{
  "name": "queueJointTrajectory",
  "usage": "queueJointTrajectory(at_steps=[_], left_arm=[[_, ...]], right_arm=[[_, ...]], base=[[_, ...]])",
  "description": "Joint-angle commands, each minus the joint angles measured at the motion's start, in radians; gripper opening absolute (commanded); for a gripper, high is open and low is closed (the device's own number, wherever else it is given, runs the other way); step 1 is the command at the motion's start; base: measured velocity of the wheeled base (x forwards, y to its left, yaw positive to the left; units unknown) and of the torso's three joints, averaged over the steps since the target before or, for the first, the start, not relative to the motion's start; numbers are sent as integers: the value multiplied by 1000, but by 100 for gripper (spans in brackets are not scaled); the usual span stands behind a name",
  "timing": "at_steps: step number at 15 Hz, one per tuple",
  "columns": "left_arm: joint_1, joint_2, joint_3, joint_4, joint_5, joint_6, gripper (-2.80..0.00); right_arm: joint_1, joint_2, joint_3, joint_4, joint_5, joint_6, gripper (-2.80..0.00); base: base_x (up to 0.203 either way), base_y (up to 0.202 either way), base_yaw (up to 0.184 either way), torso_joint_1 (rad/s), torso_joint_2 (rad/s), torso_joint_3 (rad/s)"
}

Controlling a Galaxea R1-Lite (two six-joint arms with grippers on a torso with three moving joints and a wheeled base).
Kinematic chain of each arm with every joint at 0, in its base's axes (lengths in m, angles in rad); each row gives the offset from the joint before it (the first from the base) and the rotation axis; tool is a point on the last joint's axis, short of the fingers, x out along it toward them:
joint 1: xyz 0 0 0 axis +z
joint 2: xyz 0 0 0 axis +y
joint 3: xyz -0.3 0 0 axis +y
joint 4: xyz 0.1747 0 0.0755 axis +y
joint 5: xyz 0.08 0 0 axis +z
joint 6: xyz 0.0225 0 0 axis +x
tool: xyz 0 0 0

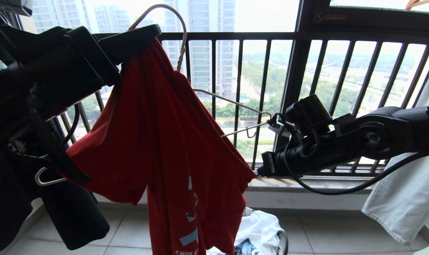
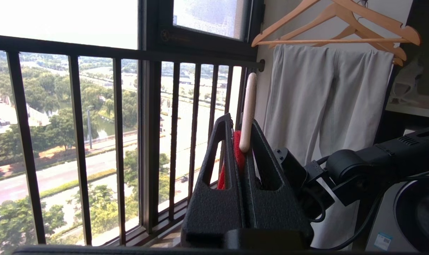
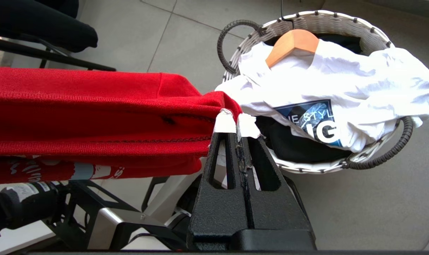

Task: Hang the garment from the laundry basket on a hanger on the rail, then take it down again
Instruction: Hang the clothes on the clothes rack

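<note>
The red garment point(image 1: 157, 141) hangs half-draped over the cream-white hanger point(image 1: 180, 39), whose right shoulder wire point(image 1: 235, 104) sticks out bare. My left gripper point(image 2: 240, 124), high on the left, is shut on the open end of the hanger's hook together with a fold of red cloth point(image 2: 237, 152). My right gripper point(image 3: 235, 120) sits lower on the right, shut on the garment's outer edge point(image 3: 94, 109) and drawing it sideways. The laundry basket point(image 3: 342, 21) stands on the floor below and also shows in the head view point(image 1: 283, 241). The rail is out of view.
A white printed T-shirt point(image 3: 342, 92) on a wooden hanger point(image 3: 292, 44) fills the basket. The dark balcony railing point(image 1: 306, 35) runs behind. Pale trousers point(image 1: 406, 198) hang at the right under wooden hangers point(image 2: 342, 21). A black garment point(image 1: 72, 212) hangs at the left.
</note>
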Motion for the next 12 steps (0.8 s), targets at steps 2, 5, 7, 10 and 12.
queueJointTrajectory(at_steps=[2,5,7,10,12], left_arm=[[4,-5,0,-6,-3,-2,-280],[4,-6,0,-6,-3,-2,-280],[4,-8,0,-6,-3,-2,-280],[4,-8,0,-7,-3,-2,-280],[4,-6,0,-5,-3,-2,-280]], right_arm=[[0,-5,-1,0,1,1,-280],[0,-7,3,0,1,0,0],[0,-9,3,0,1,1,0],[0,-20,3,-1,3,3,0],[0,-41,10,-29,7,17,0]], base=[[0,0,0,0,0,0],[0,0,0,0,0,0],[0,0,0,0,0,0],[0,0,0,0,0,0],[0,0,0,0,0,0]])
